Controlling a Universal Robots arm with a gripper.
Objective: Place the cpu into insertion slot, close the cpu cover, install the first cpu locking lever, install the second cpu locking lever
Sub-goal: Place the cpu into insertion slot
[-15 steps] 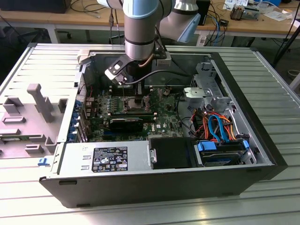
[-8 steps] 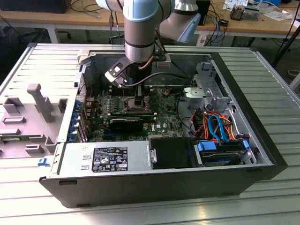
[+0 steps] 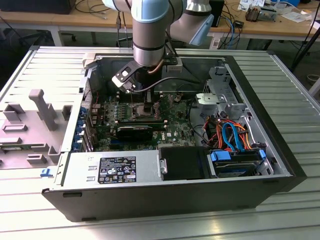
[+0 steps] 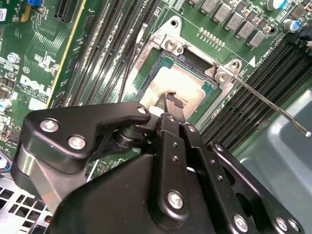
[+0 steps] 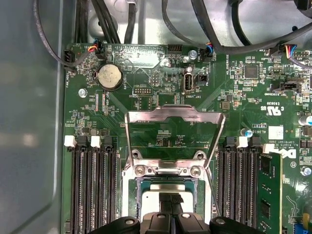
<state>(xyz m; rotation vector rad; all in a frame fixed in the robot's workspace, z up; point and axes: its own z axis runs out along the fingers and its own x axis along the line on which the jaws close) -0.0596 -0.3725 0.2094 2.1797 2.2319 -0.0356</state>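
**Checking the chip's seat under an open cover**

The gripper [image 5: 171, 199] is hovering at the middle of the exterior view, its jaws looking pressed together and grasping nothing. The cpu [image 4: 168, 80] is lying in the insertion slot [image 5: 138, 187], and the cpu cover [image 5: 175, 115] is standing open. Judging by this, the chip should be sitting flat within the rim. The board print and the label [image 3: 117, 170] are going unread.

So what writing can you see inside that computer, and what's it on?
Power supply label, exterior view: fine print, too small to read.
White logo on the motherboard, second wrist view: a maker's mark, left unquoted.
White sticker on the motherboard, first wrist view: too small to read.
Tiny white component markings across the board: too small to read.
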